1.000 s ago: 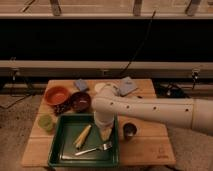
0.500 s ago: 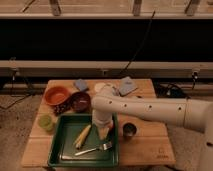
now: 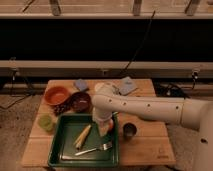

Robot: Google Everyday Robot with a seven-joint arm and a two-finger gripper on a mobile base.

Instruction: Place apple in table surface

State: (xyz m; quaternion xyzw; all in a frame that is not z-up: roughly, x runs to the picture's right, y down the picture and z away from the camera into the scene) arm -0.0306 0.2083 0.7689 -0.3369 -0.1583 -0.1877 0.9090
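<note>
The gripper [image 3: 104, 128] is low inside the green tray [image 3: 65, 142], the apple [image 3: 110, 126] at its tip; whether it has hold I cannot tell. Setting the apple out on the bare desk [image 3: 145, 146] is not yet done, I judge

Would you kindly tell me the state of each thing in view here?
Gripper: low over the tray's right side.
Apple: at the gripper, not yet on the table.
Corn: lying in the tray.
Fork: lying in the tray.
Metal cup: upright on the table.
Orange bowl: upright on the table.
</note>
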